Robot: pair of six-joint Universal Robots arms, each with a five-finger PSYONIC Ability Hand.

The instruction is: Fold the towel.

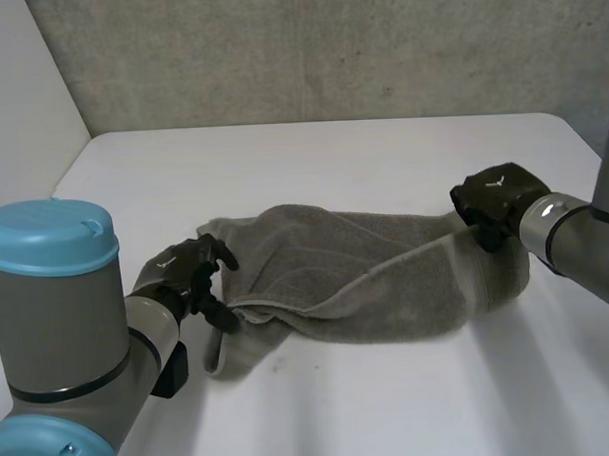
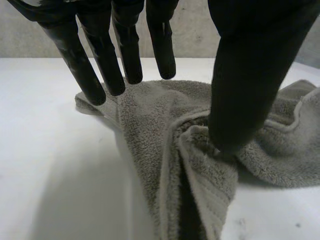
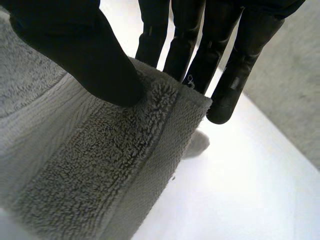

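A grey towel (image 1: 356, 276) lies crumpled in a long bunch across the middle of the white table (image 1: 332, 157). My left hand (image 1: 186, 272) is at the towel's left end. In the left wrist view its fingers (image 2: 100, 55) reach out straight over the towel's (image 2: 160, 130) far edge, and its thumb (image 2: 245, 75) rests on a raised fold. My right hand (image 1: 494, 203) is at the towel's right end. In the right wrist view its thumb (image 3: 75, 45) presses on top of a corner of the towel (image 3: 100, 165), with the fingers (image 3: 240, 60) behind and beneath that corner, pinching it.
A grey wall (image 1: 328, 47) stands behind the table's far edge. Bare tabletop stretches in front of the towel and behind it.
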